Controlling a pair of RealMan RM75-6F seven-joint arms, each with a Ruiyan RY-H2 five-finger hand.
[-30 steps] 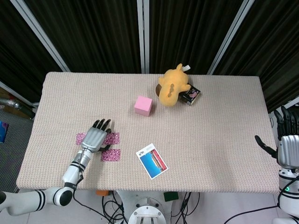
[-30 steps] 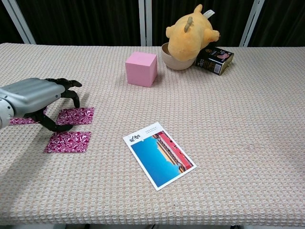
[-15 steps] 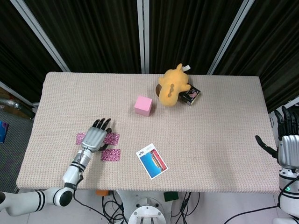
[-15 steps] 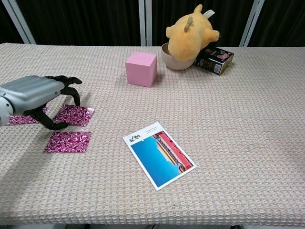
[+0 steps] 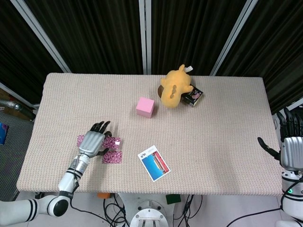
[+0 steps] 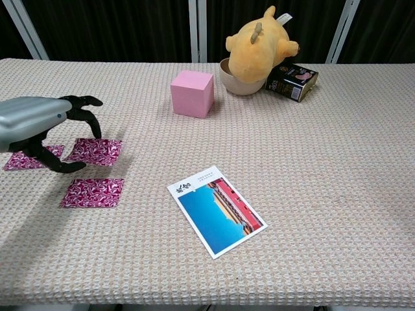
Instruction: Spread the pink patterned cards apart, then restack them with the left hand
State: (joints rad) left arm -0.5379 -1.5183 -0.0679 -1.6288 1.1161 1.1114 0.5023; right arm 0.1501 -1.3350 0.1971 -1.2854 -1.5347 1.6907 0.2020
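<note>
Now the left hand has drawn back toward the left edge of the chest view and lifted a little, where a second ago it lay lower and further right over the cards. Its dark fingers are curled downward and apart, claw-like, with the middle card held between them; the thumb tip reaches down to the card's near edge. As the hand has pulled away, the left card, which was half hidden under it, shows more fully, and the middle card has shifted slightly.

That suggests the spreading step is about done: two pink patterned cards lie separately at the left of the chest view and the middle one is held up in the left hand, none overlapping. Restacking with this same hand appears to be what remains.

The cards are small, flat squares printed in a magenta and white swirl. One sits at the far left, one just right of it held in the fingers, and the third lower in the frame, apart from both. In the head view they show at the lower left, partly covered by the hand.

The right hand waits at the right edge of the head view, fingers upright and spread, holding nothing.
</note>
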